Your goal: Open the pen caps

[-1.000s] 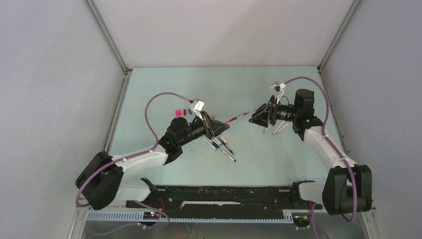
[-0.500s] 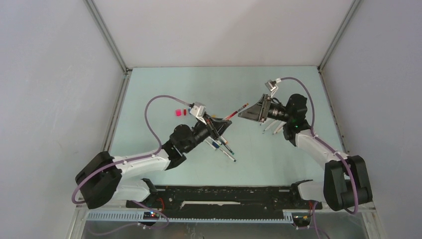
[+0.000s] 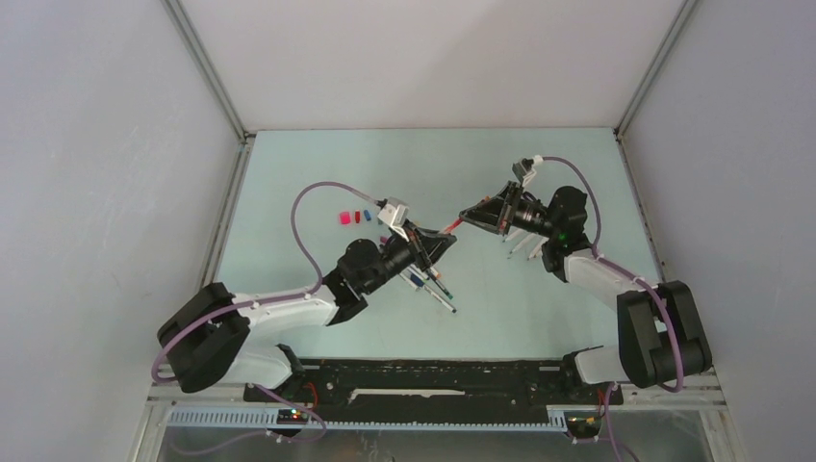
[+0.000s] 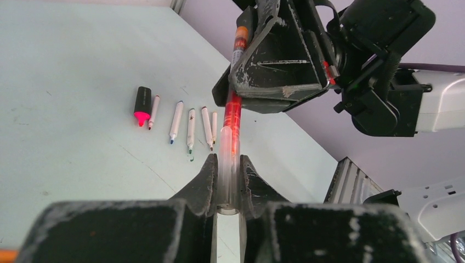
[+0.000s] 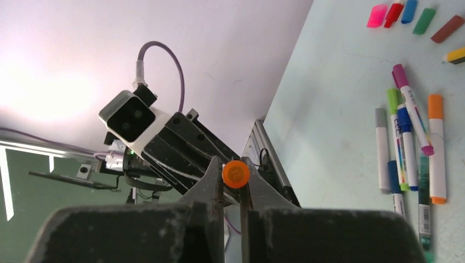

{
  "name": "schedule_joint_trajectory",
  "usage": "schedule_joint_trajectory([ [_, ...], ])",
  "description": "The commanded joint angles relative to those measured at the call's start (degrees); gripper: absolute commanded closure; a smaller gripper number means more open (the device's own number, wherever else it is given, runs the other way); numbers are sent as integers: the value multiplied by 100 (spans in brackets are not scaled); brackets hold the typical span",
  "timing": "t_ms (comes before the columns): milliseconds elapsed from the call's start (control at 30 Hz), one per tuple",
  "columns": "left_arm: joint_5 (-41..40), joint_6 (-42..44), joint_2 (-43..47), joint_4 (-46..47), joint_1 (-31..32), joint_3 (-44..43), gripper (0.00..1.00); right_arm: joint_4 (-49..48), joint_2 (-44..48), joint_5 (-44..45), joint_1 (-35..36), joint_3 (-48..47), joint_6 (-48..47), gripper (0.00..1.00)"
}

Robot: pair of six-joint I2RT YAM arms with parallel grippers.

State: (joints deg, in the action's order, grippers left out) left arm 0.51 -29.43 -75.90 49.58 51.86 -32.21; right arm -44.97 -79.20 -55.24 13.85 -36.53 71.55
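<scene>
A red-barrelled pen [image 3: 449,227] hangs in the air between my two grippers. My left gripper [image 3: 433,244] is shut on its clear cap. My right gripper [image 3: 473,214] is shut on its barrel, below the orange end [image 5: 236,173], which also shows in the left wrist view [image 4: 239,39]. Several capped pens [image 5: 408,148] lie side by side on the table below the left gripper [image 3: 433,284]. Several uncapped pens [image 4: 189,120] and a black highlighter [image 4: 142,106] lie in a row under the right arm. Loose caps [image 5: 408,13] lie in a row at the back left [image 3: 353,217].
The pale green table [image 3: 385,164] is walled on three sides. A metal rail [image 4: 351,181] runs along the table's edge. The black base rail [image 3: 433,375] spans the near edge between the arm bases.
Both arms have moved toward each other over the table's middle. The left gripper brought the pen rightward, and the right gripper has closed on the barrel end.
</scene>
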Motion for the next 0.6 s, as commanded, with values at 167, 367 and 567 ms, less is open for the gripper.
schedule_joint_trajectory([
  [167, 576, 312, -42, -55, 29, -232, 87, -724, -17, 39, -149, -18, -15, 100],
  [367, 1118, -188, 176, -338, -271, -61, 35, -597, 69, -49, -190, -33, -409, 100],
  [567, 2612, -968, 274, -573, -1100, -136, 19, 291, 77, -340, -50, -313, -1467, 100],
])
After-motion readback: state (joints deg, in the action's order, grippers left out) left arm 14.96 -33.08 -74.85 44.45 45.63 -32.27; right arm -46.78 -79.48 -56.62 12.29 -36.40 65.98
